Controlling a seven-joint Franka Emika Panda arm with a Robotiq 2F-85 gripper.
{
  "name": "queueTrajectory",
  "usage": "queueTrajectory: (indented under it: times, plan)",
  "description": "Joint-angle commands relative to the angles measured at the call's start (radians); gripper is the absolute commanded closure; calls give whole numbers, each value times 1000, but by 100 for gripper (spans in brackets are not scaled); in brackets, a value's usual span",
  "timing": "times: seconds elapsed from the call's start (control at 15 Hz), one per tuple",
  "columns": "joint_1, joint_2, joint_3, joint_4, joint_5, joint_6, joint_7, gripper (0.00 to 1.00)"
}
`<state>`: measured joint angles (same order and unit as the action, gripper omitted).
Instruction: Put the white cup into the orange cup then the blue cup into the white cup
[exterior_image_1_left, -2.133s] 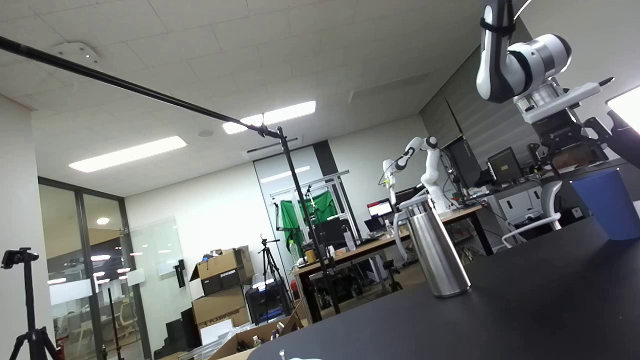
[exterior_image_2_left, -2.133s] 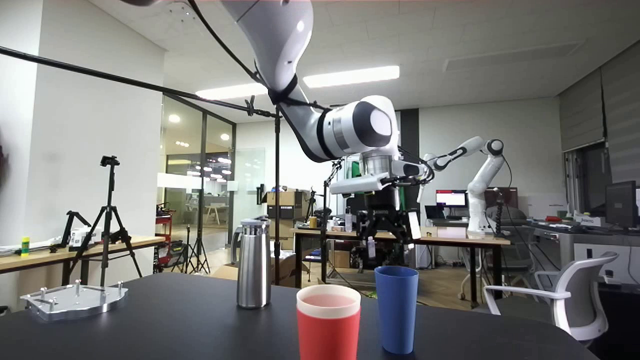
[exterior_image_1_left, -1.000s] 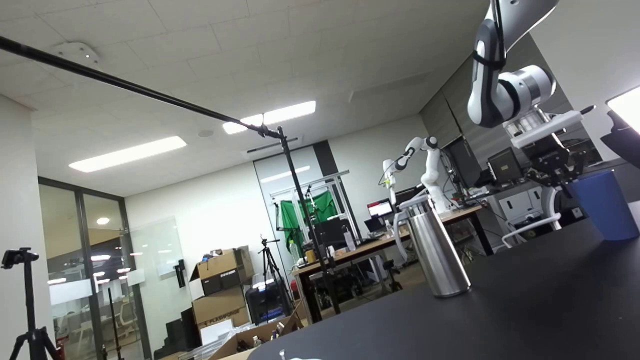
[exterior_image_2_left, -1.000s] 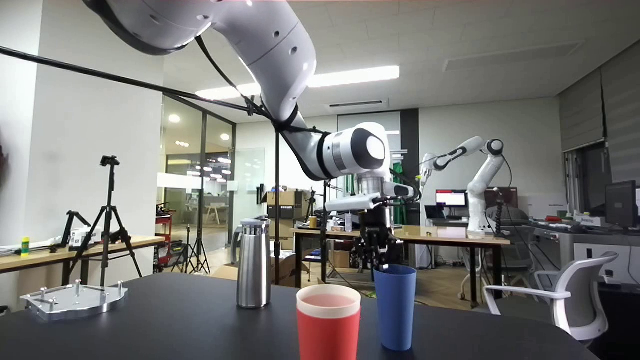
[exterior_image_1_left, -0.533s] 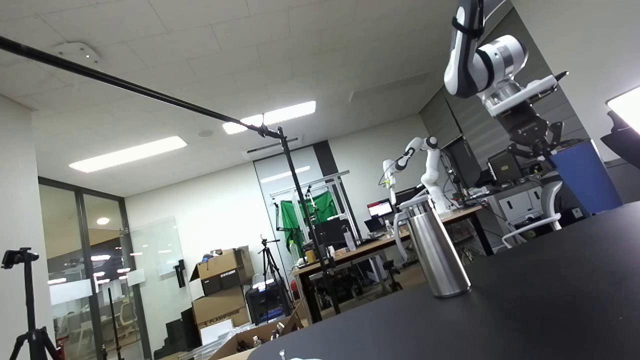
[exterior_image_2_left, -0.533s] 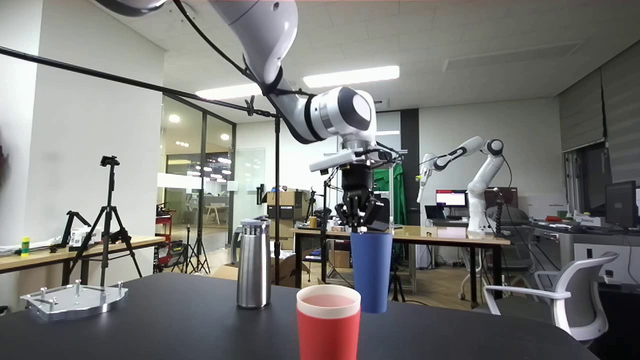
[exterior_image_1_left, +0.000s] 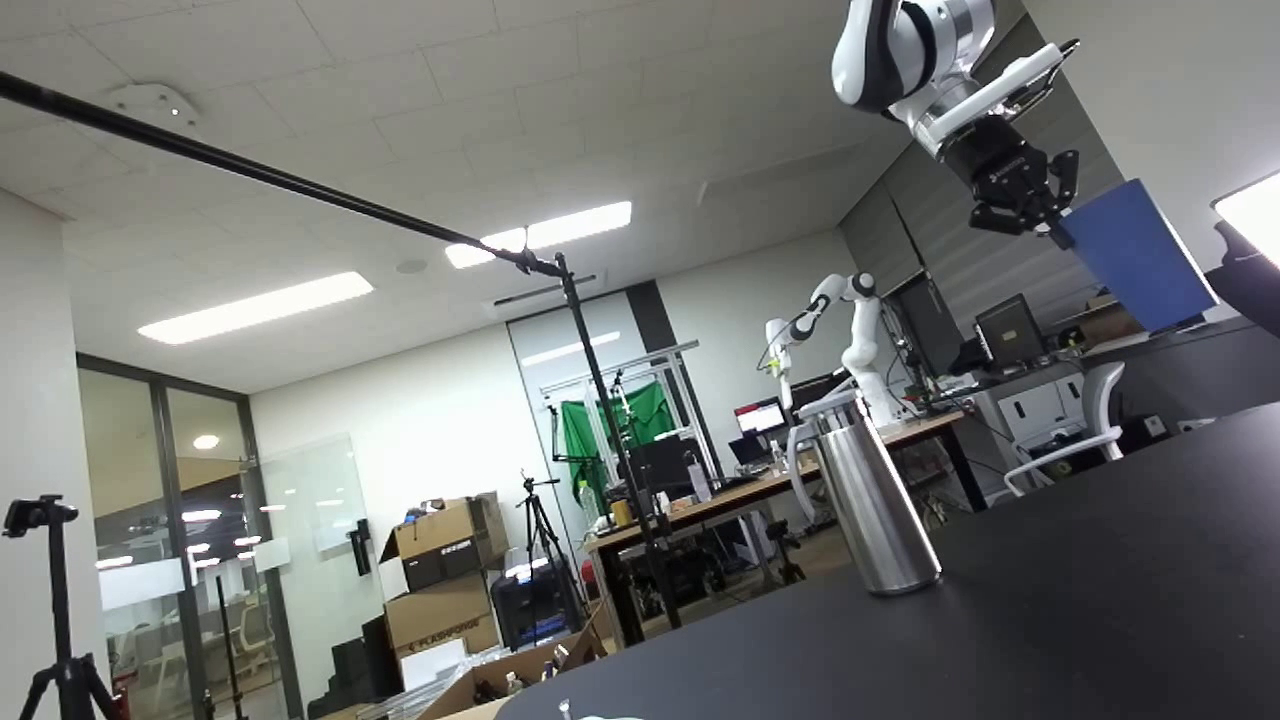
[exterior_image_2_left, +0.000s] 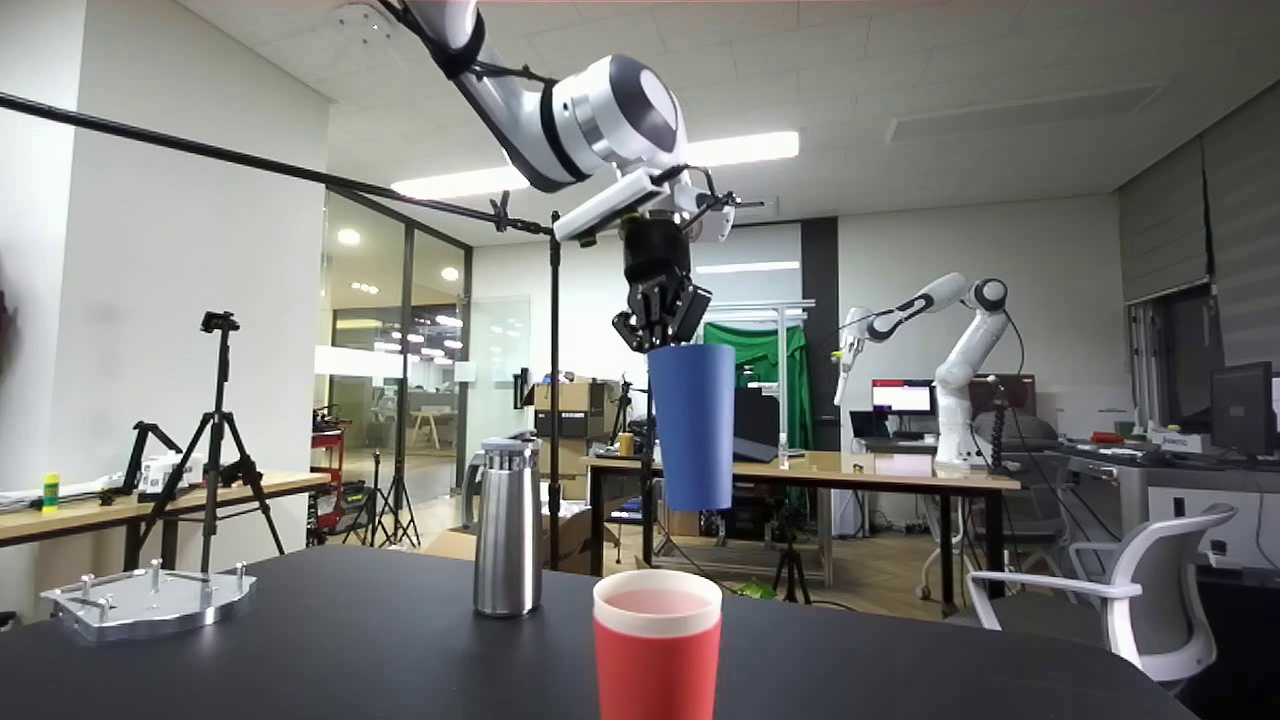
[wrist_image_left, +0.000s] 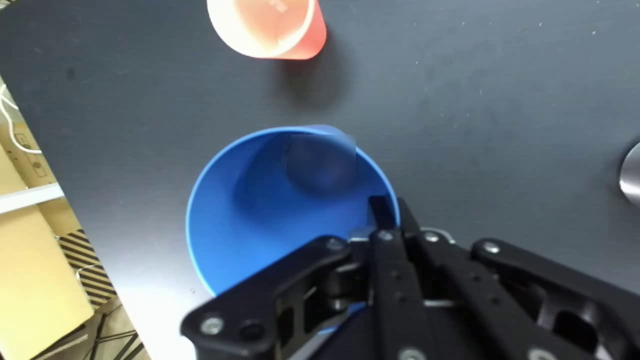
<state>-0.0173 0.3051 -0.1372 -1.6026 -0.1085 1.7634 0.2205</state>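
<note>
Blue cup (exterior_image_2_left: 693, 428) aloft, wall pinched at the rim by the end effector (wrist_image_left: 396, 214) — hollow inside showing in the wrist view alone

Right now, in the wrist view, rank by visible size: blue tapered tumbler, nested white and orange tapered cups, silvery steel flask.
1. Blue tapered tumbler, nearest
2. White cup nested in orange cup, cut off at top
3. Silvery steel flask, a sliver at right
True sizes unsure; nearness misleads.
</note>
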Motion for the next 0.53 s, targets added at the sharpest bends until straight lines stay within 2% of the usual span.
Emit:
queueTrajectory:
  times: [0.0,0.47]
  plan:
    - [5,-128,18,-94,-48,-37,15,99]
    - [-25,-294,25,-239,-46,-78,-4,99]
